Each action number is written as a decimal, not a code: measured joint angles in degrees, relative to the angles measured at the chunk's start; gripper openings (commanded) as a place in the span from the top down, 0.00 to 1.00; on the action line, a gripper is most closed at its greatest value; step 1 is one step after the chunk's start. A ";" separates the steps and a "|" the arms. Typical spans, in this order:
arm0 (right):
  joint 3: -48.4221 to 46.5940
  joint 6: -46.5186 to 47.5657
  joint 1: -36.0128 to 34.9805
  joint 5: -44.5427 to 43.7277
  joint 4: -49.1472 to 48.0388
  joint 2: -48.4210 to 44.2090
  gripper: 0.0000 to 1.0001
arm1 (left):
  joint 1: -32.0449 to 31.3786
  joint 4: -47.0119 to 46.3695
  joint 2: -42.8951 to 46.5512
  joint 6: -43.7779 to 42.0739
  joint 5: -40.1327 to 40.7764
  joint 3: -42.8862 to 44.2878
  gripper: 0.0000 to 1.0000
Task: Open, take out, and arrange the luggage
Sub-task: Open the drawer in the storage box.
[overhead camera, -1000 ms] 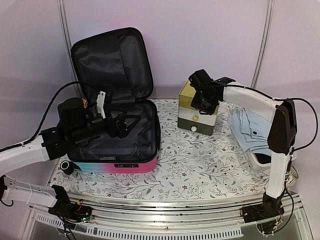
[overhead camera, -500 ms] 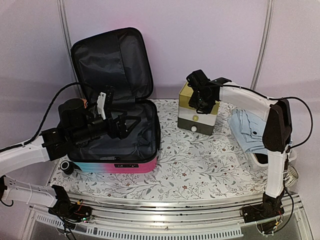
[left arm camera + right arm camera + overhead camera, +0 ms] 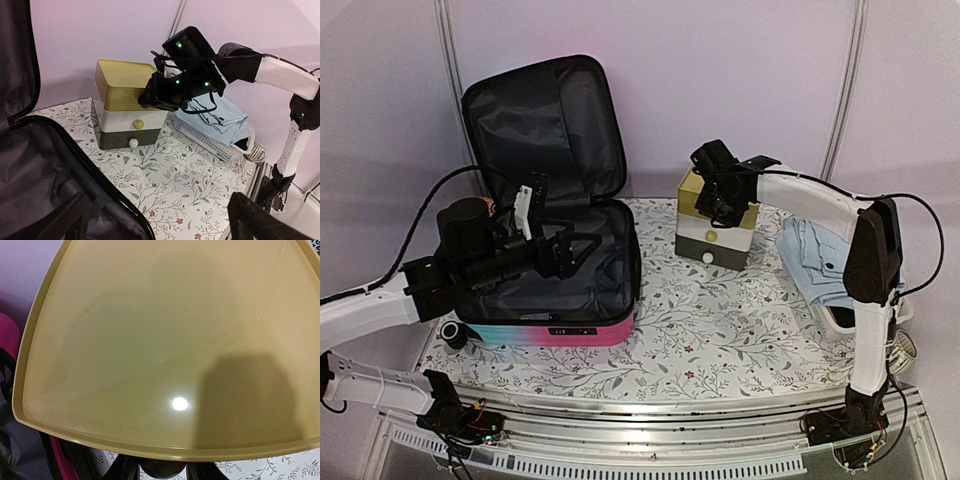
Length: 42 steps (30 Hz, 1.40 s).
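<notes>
Directly under the left end effector [image 3: 565,255] — fingers spread wide, holding nothing — the turquoise-to-pink hard-shell suitcase [image 3: 605,275] lies open; the right end effector [image 3: 720,205], grip unclear, hangs well apart over the yellow-topped drawer box [image 3: 715,240], so left is nearer.

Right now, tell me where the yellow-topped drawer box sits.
Top view: the drawer box stands at the back, right of centre, between the open luggage to its left and the blue clothes to its right.
</notes>
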<state>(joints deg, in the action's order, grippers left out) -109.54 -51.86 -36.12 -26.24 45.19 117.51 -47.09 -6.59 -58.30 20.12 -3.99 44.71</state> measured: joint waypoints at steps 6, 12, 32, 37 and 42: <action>0.04 -0.66 -0.61 -0.81 0.04 0.00 0.69 | 0.00 0.00 0.15 0.02 0.00 -0.04 0.02; 2.25 -2.12 -1.97 -2.01 -0.81 -1.22 0.70 | 0.00 0.00 0.15 0.02 -0.02 -0.11 0.02; 12.28 -12.55 -12.28 -4.83 1.01 -8.61 0.69 | 0.00 -0.04 0.15 0.07 -0.04 -0.11 0.02; 15.43 -13.68 -12.98 -4.74 0.00 -10.99 0.61 | 0.00 0.04 0.15 0.07 0.07 -0.11 0.02; 17.33 -14.78 -13.79 -3.82 -0.20 -12.31 0.31 | 0.00 0.07 0.15 0.07 0.31 -0.11 0.02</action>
<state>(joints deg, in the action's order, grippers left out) -92.20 -66.63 -49.91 -30.06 44.99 105.21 -47.09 -6.52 -58.15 20.18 -3.68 44.60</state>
